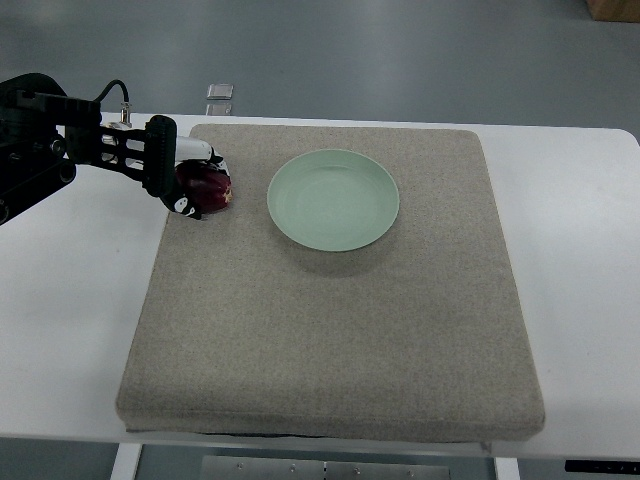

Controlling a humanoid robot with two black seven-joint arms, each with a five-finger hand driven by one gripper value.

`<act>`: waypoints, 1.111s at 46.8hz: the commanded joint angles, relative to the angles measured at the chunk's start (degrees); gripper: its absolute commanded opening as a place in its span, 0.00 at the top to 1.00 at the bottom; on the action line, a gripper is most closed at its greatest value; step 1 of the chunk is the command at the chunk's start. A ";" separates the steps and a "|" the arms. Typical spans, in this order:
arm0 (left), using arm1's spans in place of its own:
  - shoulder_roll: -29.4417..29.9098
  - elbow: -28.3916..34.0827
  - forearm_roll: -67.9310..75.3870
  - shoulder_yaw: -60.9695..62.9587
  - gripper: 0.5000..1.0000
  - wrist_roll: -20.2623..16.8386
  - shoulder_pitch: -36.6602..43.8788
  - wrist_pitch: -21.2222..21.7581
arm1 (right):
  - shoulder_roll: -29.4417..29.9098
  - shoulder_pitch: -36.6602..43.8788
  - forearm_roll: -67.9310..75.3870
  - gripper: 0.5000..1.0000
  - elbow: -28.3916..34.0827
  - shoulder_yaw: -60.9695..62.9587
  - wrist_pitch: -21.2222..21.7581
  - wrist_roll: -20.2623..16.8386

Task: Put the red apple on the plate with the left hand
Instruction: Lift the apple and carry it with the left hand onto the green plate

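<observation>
Top view, looking steeply down on a white table (70, 330) covered for the most part by a grey-beige felt mat (330, 330). The robot's left hand (190, 180) — black with white fingertips, its arm entering from the picture's left edge — is curled round a red apple (213, 190) at the mat's upper-left corner, fingers wrapped over the fruit's top and near side so only part of its dark red skin shows. Whether the apple rests on the mat or is held just clear of it can't be told from this angle.

Just to the apple's right, apart from it by a narrow strip of bare mat, sits a pale green plate (333, 199), round and shallow, in the upper-middle part of the mat; its dish holds nothing. The apple is not yet on the plate.

Beyond the table's far edge, a small light-coloured object (221, 92) lies on the grey floor, too small to identify. A brown box corner (613, 9) shows at top right.
</observation>
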 commanded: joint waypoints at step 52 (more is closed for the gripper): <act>-17.58 4.36 -0.59 -4.87 0.61 0.53 -0.26 8.18 | 0.00 0.00 0.00 0.14 -0.01 0.00 0.00 0.00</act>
